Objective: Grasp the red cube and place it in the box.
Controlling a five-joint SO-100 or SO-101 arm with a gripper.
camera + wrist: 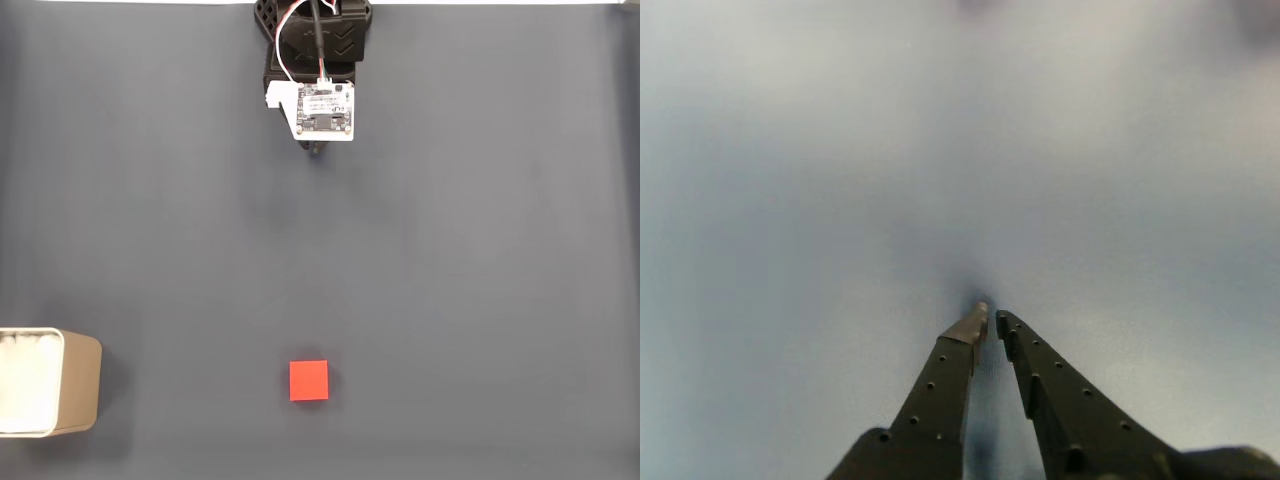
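Key relation: in the fixed view the red cube lies almost straight down the frame from the claw, well apart from it, with only a slight offset to the left. Reaching it means stretching the arm down the frame along nearly one line.

Claw state: in the wrist view the claw has its two fingers drawn together, tips nearly touching with a thin gap between them, and nothing between them. It reads as clenched and empty, hanging close over bare mat.

Cube: lower middle of the fixed view, flat on the grey mat, its edges square to the frame. It has no long axis, so either pair of faces should suit a grip.

Box: lower left corner of the fixed view, the box is partly cut off by the frame edge, its opening up and white inside. It stands well apart from the cube, to the cube's left at about the same height in the frame.

Arm: folded back at the top centre of the fixed view, a white circuit board facing up.

In the way: nothing lies between claw and cube, nor between cube and box.

Likely need: the fingers must spread before coming down over the cube.
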